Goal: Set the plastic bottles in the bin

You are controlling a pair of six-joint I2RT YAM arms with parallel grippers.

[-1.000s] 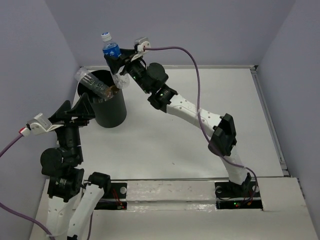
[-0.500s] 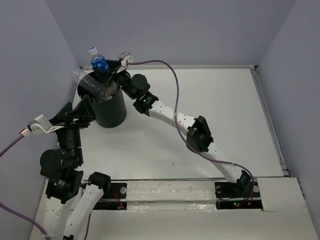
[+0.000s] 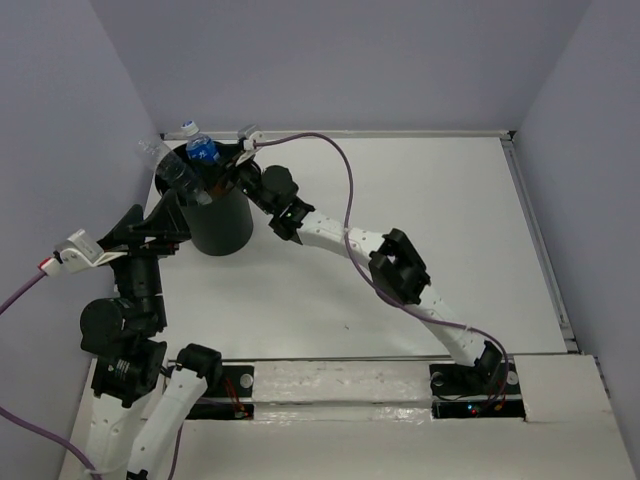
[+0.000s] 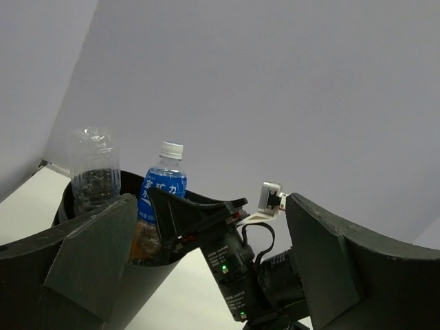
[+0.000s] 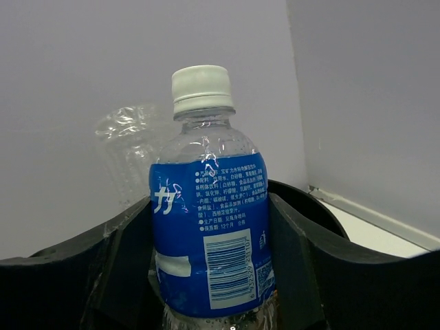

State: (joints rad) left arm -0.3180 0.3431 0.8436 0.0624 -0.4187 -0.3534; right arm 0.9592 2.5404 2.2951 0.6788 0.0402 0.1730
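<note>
The black bin (image 3: 222, 228) stands at the far left of the table. My right gripper (image 3: 213, 160) is shut on a blue-labelled plastic bottle (image 3: 201, 151) with a white cap and holds it upright in the bin's mouth. A clear crinkly bottle (image 3: 160, 166) leans out of the bin over its left rim. In the right wrist view the blue bottle (image 5: 210, 240) sits between both fingers (image 5: 103, 275), with the clear bottle (image 5: 134, 141) and the bin rim (image 5: 313, 203) behind. My left gripper (image 3: 150, 226) is open and empty beside the bin's left wall.
The left wrist view shows the bin (image 4: 148, 285), the clear bottle (image 4: 95, 172), the blue bottle (image 4: 163, 187) and the right gripper (image 4: 199, 220) from the side. Grey walls close in behind and left of the bin. A raised edge (image 3: 535, 240) borders the table's right side.
My right gripper moved left and down with the blue bottle, from above the bin's right side into its mouth. The clear bottle shifted left. The left arm barely moved.
</note>
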